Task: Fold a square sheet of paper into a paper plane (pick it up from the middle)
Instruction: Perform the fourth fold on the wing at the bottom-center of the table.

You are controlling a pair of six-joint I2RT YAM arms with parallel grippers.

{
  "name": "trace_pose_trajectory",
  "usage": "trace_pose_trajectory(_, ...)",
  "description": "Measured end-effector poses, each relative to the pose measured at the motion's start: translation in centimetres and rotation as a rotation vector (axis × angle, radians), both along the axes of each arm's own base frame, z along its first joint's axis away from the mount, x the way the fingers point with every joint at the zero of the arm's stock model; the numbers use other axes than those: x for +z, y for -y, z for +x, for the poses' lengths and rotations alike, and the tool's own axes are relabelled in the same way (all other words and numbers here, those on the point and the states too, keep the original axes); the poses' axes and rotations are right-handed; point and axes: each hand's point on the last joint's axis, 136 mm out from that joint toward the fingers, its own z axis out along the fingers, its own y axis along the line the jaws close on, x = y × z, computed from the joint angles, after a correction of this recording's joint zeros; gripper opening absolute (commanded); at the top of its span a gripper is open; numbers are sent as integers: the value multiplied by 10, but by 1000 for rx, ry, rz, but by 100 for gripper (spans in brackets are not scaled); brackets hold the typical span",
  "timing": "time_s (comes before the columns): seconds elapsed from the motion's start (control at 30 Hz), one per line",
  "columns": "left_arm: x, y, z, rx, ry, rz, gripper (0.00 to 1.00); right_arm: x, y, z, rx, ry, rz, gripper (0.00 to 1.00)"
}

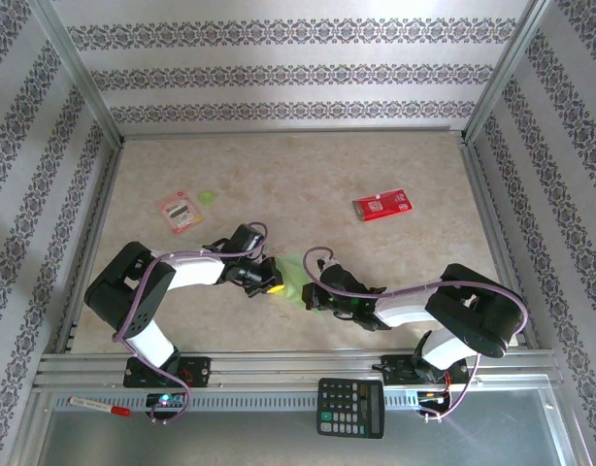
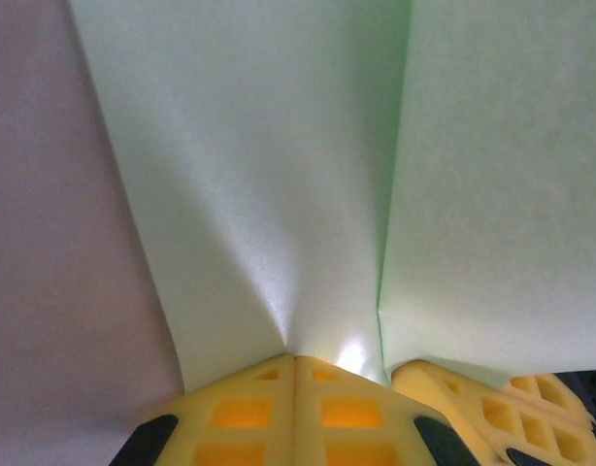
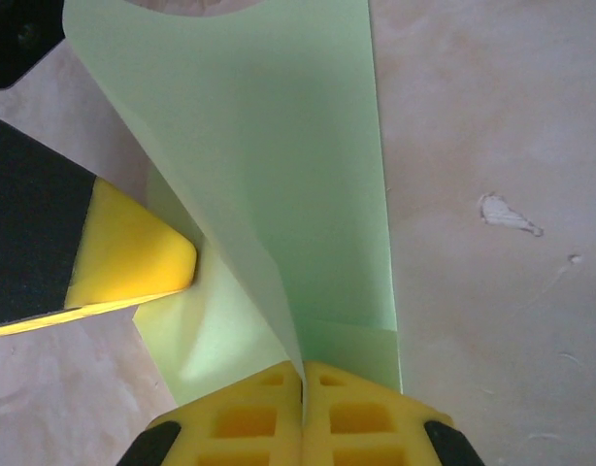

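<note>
The light-green sheet of paper [image 1: 293,275] hangs folded and creased between my two grippers, low over the table near its front middle. My left gripper [image 1: 269,282] is shut on its left side. In the left wrist view the yellow pads [image 2: 296,364] meet on a pinched ridge of the paper [image 2: 279,175]. My right gripper [image 1: 313,291] is shut on the right side. Its wrist view has the gripper [image 3: 303,374] clamping a thin upright fold of the paper [image 3: 279,146]. One yellow finger of the left gripper [image 3: 133,257] presses the sheet from the left there.
A red packet [image 1: 381,205] lies at the back right. A pink-and-white packet [image 1: 180,212] and a small green disc [image 1: 208,197] lie at the back left. A calculator [image 1: 350,407] and a marker [image 1: 99,406] rest on the front rail. Metal frame posts edge the table.
</note>
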Motion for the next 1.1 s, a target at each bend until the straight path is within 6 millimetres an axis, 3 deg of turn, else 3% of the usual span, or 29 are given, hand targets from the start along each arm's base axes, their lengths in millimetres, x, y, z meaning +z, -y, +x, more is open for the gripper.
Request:
trace_pose_trajectory(0.27,11,3,7,-33,36,9,11,0,-3,-3,17,-13,15,3)
trace_pose_trajectory(0.47,32,10,12,-52,93,-26,10,0,-5,-3,22,-15,20,3)
trace_pose_trajectory(0.6,37,26,7,-96,96,-64,9,0,-6,-3,23,-12,24,3)
trace_pose_trajectory(0.8,29,36,9,-113,71,-80,8,0,-6,-2,23,-11,26,3)
trace_pose_trajectory(1.1,22,36,21,-113,65,-78,8,0,-7,-1,24,-9,29,3)
